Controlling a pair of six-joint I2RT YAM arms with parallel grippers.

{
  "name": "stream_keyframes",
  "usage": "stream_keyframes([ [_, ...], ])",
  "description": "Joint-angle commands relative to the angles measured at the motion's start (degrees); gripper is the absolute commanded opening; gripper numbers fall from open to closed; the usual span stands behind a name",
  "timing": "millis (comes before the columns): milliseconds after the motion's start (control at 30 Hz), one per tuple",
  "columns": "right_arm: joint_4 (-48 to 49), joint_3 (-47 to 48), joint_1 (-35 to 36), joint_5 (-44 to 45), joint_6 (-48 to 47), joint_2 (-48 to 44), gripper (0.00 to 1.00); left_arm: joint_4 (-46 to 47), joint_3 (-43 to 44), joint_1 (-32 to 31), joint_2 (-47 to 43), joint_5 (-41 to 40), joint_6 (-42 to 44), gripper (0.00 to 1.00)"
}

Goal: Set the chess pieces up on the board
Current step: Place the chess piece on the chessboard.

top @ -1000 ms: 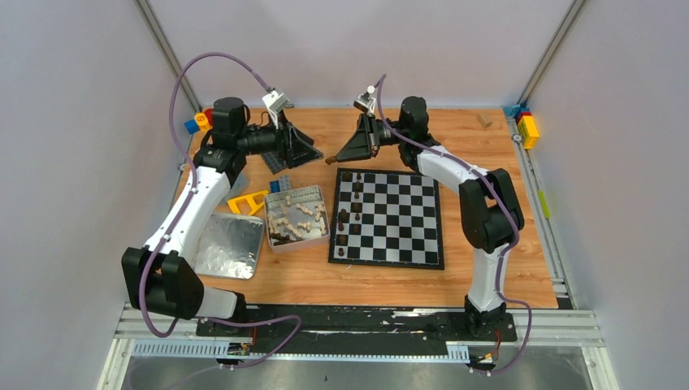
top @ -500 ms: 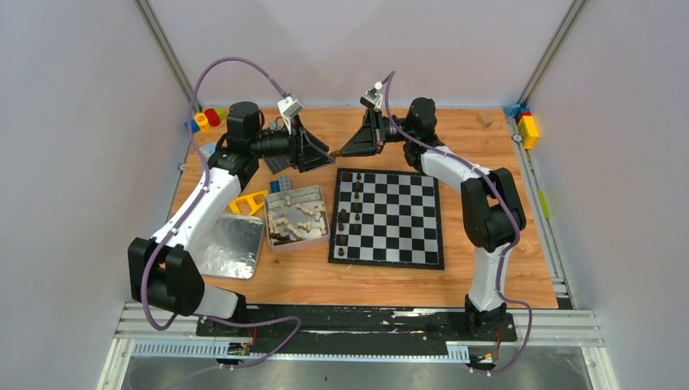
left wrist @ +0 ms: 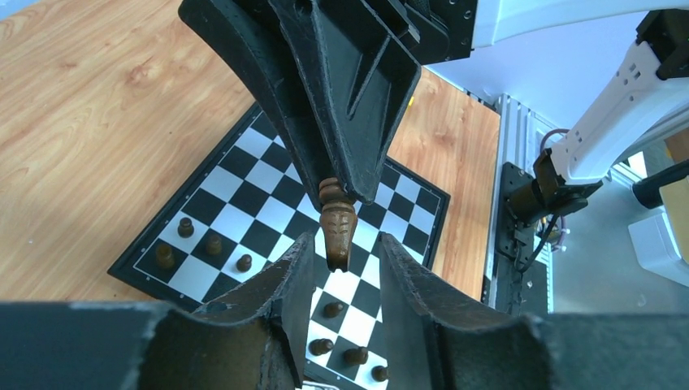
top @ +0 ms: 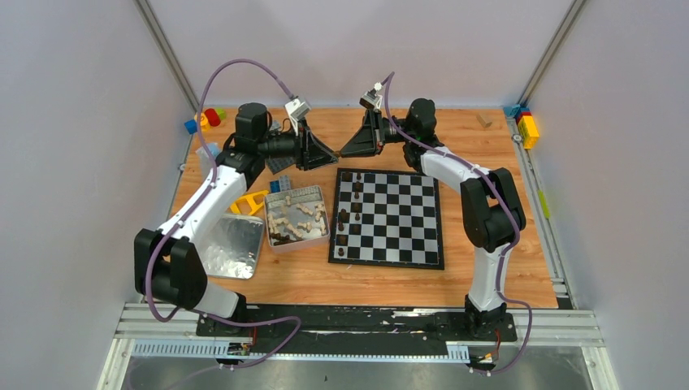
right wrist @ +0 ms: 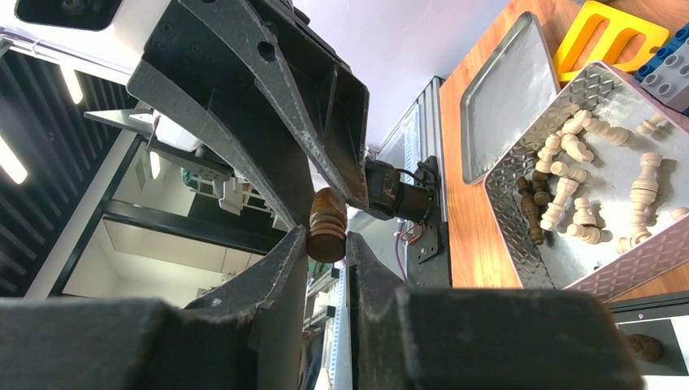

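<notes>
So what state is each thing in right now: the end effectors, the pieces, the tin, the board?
Right end effector: shut on the dark chess piece.
Left end effector: open, fingers either side of that piece.
Dark chess piece: held in mid-air.
Tin: open, loose pieces lying inside.
Lid: off, flat beside the tin.
Chessboard: laid flat, a few dark pieces standing on it.

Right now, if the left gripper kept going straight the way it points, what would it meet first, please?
The dark brown chess piece pinched by the right gripper: it sits between the left gripper's open fingers, apparently touching neither. Just behind it are the right gripper's own fingers.
</notes>
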Motion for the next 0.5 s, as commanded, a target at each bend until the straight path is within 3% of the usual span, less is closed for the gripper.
stream_keyframes([
  [0, 3.03, -0.14, -0.05, 0.62, 0.47, -0.98, 0.0, 1.18, 1.5, -0.46, 0.15, 0.54, 1.02, 0.39],
  [200, 2.79, -0.38, -0.05, 0.71, 0.14, -0.99, 0.0, 0.07, 3.04, -0.64, 0.87, 0.78, 1.17, 0.27],
  [467, 1.74, -0.58, 0.03, 0.67, -0.84, -1.07, 0.0, -0.8, 4.16, -0.69, 1.58, 0.99, 1.56, 0.2],
])
